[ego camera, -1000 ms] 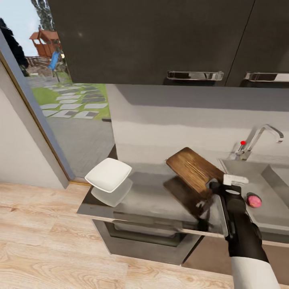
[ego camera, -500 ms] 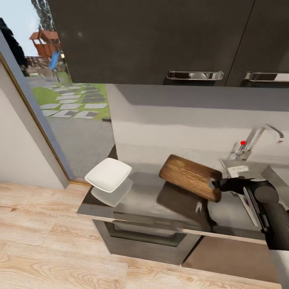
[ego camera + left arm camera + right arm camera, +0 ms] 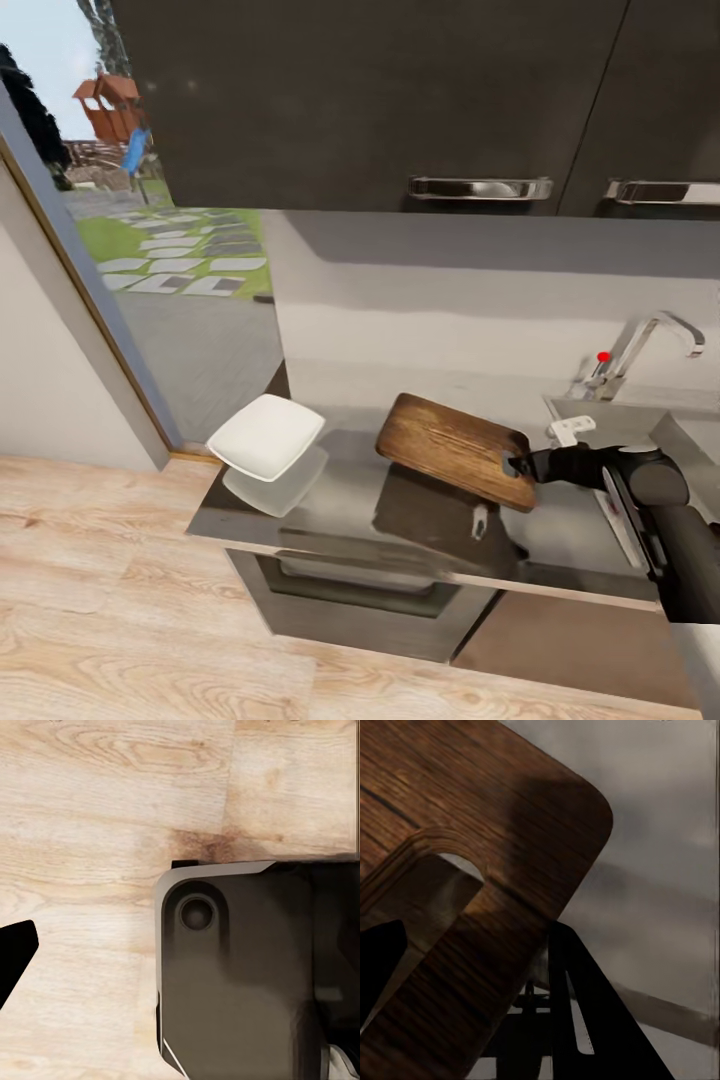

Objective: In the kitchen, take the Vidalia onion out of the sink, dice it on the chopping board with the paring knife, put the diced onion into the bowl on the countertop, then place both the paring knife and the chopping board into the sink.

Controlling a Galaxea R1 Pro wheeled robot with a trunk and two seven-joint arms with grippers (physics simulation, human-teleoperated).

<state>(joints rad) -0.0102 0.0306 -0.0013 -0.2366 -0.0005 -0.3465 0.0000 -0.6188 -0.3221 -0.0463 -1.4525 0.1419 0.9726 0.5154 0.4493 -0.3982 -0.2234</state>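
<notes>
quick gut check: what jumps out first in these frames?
The chopping board stands out: the right gripper holds it by its slot-handle end, tilted above the glossy countertop, which mirrors it. Left of it, near the counter's end, sits the white bowl. In the right wrist view the fingers clamp the board's edge beside the slot.

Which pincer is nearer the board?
Right. The right pincer grips the board at its slot-handle end. The left pincer points at the wooden floor, away from it.
</notes>
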